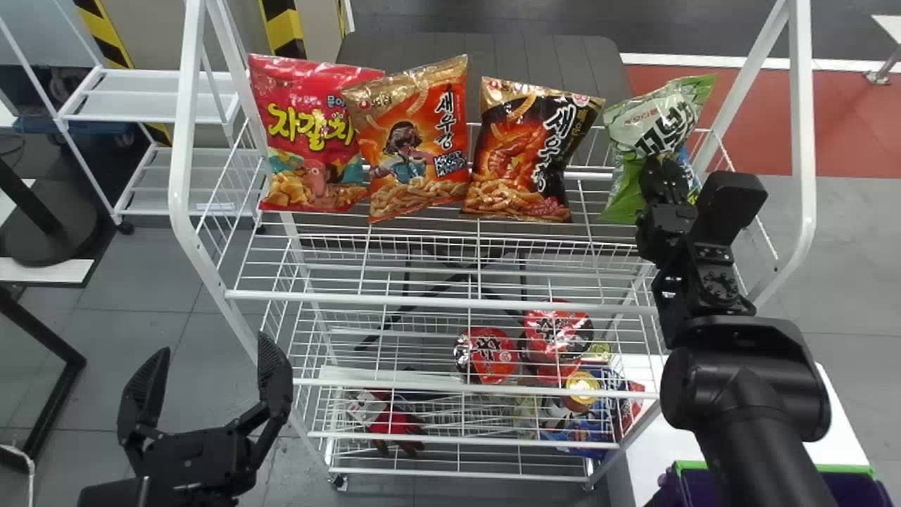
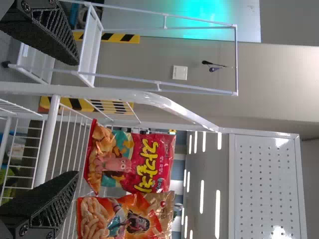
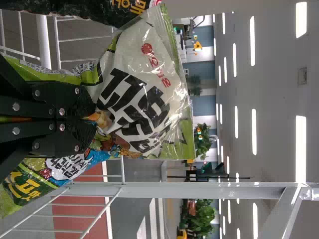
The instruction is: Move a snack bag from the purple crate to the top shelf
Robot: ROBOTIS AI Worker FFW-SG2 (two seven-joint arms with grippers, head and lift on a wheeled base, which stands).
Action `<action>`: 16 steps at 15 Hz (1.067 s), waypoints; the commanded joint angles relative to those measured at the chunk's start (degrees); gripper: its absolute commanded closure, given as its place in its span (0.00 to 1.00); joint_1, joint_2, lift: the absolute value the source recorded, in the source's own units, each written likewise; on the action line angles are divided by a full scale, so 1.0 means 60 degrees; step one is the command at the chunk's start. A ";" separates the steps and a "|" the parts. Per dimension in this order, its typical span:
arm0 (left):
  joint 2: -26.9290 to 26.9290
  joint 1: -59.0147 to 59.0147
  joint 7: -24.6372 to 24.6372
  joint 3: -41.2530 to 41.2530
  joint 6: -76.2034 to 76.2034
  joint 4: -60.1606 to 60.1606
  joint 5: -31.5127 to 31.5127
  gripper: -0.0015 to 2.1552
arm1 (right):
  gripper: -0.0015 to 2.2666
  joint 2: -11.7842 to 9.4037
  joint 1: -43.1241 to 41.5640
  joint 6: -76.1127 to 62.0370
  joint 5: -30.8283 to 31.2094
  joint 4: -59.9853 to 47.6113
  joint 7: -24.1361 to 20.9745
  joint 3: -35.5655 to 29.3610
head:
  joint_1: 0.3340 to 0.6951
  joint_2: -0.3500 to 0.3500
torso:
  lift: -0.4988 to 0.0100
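The right gripper (image 1: 664, 167) is closed narrow on the green snack bag (image 1: 647, 127) and holds it by its printed front side. This bag is at the far right part of the top shelf (image 1: 436, 301), upright but tilted, with its upper end more to the right. I cannot tell if its bottom touches the wires. Its pale upper part carries thick black letters, and smaller red letters stand above them.

To the left of it, apart, is the black and orange bag (image 1: 517, 151), with white letters going down its right side. Next come the orange bag (image 1: 415, 158), which has a figure in the middle and writing beside it, and at the left the red bag (image 1: 310, 127), with large yellow letters. On a lower shelf there are red round packs (image 1: 493, 355) with white writing.

The left gripper (image 1: 215, 345) is at the near left, beside the rack, with its fingers wide apart. The purple crate (image 1: 855, 487) is at the near right.
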 commanded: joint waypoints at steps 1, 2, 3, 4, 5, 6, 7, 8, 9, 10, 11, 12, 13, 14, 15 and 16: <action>0.0005 0.0009 0.0012 0.0000 -0.0046 -0.0001 -0.0005 0.00 | 0.87 0.0009 -0.0107 -0.0031 -0.0017 0.0228 -0.0001 -0.0032 | 1.00 0.48 | 0.98; 0.0020 0.0024 0.0012 0.0000 -0.0163 -0.0001 -0.0005 0.00 | 0.87 0.0009 -0.0107 -0.0031 -0.0017 0.0257 -0.0015 -0.0032 | 1.00 0.48 | 0.98; 0.0020 0.0039 0.0012 0.0000 -0.0163 -0.0001 -0.0005 0.00 | 0.87 0.0009 -0.0136 -0.0031 -0.0032 0.0331 -0.0015 -0.0047 | 1.00 0.47 | 0.98; 0.0035 0.0039 0.0012 0.0000 -0.0163 -0.0001 -0.0005 0.00 | 0.84 0.0009 -0.0151 -0.0031 -0.0076 0.0375 -0.0030 -0.0047 | 1.00 0.47 | 0.98; 0.0035 0.0053 0.0012 0.0000 -0.0192 -0.0001 -0.0005 0.00 | 0.80 0.0009 -0.0136 -0.0060 -0.0105 0.0375 -0.0045 -0.0047 | 1.00 0.47 | 0.98; 0.0035 0.0068 0.0012 0.0000 -0.0251 -0.0001 -0.0005 0.00 | 0.70 0.0009 -0.0122 -0.0119 -0.0149 0.0360 -0.0103 -0.0047 | 1.00 0.47 | 0.98; 0.0035 0.0083 0.0027 0.0000 -0.0280 -0.0016 -0.0005 0.00 | 0.57 0.0009 -0.0122 -0.0119 -0.0178 0.0360 -0.0118 -0.0062 | 1.00 0.47 | 0.98; 0.0035 0.0083 0.0027 0.0000 -0.0280 -0.0016 -0.0020 0.00 | 0.46 0.0009 -0.0107 -0.0119 -0.0164 0.0360 -0.0118 -0.0164 | 1.00 0.47 | 0.98; 0.0049 0.0097 0.0056 0.0000 -0.0280 -0.0016 -0.0020 0.00 | 0.41 0.0009 -0.0092 -0.0119 -0.0193 0.0345 -0.0118 -0.0164 | 1.00 0.47 | 0.98; 0.0049 0.0097 0.0056 0.0000 -0.0310 -0.0016 -0.0034 0.00 | 0.40 0.0009 -0.0092 -0.0119 -0.0208 0.0345 -0.0118 -0.0164 | 1.00 0.46 | 0.98; 0.0049 0.0112 0.0071 0.0000 -0.0339 -0.0016 -0.0034 0.00 | 0.40 0.0009 -0.0078 -0.0119 -0.0222 0.0345 -0.0118 -0.0164 | 1.00 0.46 | 0.98; 0.0049 0.0127 0.0071 0.0000 -0.0368 -0.0016 -0.0049 0.00 | 0.40 0.0009 -0.0078 -0.0119 -0.0222 0.0345 -0.0118 -0.0179 | 1.00 0.46 | 0.98; 0.0049 0.0141 0.0085 0.0000 -0.0368 -0.0031 -0.0049 0.00 | 0.40 0.0009 -0.0078 -0.0119 -0.0222 0.0345 -0.0118 -0.0164 | 1.00 0.46 | 0.98; 0.0049 0.0156 0.0100 0.0000 -0.0368 -0.0031 -0.0049 0.00 | 0.40 0.0009 -0.0063 -0.0119 -0.0222 0.0345 -0.0118 -0.0179 | 1.00 0.46 | 0.98; 0.0049 0.0156 0.0129 0.0000 -0.0368 -0.0031 -0.0064 0.00 | 0.40 0.0009 -0.0048 -0.0119 -0.0222 0.0331 -0.0118 -0.0179 | 1.00 0.46 | 0.98; 0.0049 0.0156 0.0129 0.0000 -0.0398 -0.0045 -0.0064 0.00 | 0.37 0.0009 -0.0019 -0.0119 -0.0222 0.0301 -0.0118 -0.0193 | 1.00 0.46 | 0.98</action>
